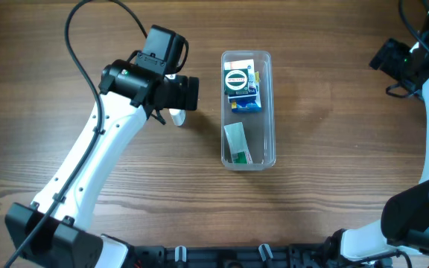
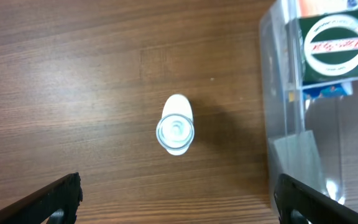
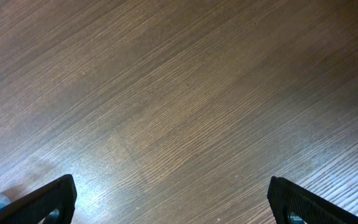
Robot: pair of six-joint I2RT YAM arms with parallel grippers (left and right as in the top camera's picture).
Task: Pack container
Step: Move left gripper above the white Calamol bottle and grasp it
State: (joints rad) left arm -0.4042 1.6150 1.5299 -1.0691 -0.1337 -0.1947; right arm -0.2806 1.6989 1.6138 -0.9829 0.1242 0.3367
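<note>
Centrally, the clear container [image 1: 264,141] sat on the wooden surface [image 1: 334,186], holding small boxes [image 1: 240,83]. The left gripper [image 2: 179,199] hung spread wide above a white bottle [image 2: 175,124] beside the container; the right gripper [image 3: 173,202], likewise parted, faced wood.

Table [image 1: 334,149]: brown wood-grain top, grain running left to right, faint glare patches. Black rail [image 1: 222,257]: along the near edge, clips attached.
</note>
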